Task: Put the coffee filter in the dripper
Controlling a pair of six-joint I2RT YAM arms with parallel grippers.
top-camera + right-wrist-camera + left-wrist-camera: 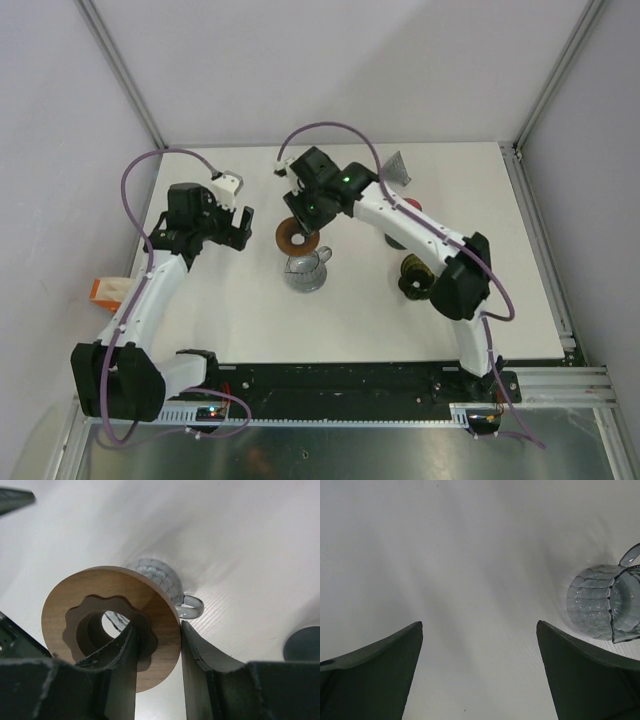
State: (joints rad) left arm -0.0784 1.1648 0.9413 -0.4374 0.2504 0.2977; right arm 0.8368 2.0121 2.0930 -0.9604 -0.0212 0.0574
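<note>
The right gripper (158,628), clenched on the wooden ring (100,591) at frame centre, should keep it level over the glass dripper (156,574); the left gripper (479,625) is released.

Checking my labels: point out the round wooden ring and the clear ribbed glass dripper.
Round wooden ring (100,582), right wrist view, flat upper face.
Clear ribbed glass dripper (590,602), left wrist view, ribbed outer wall.

Bright, even overhead light, soft shadows on the table (360,320), wrist views blurred up close
</note>
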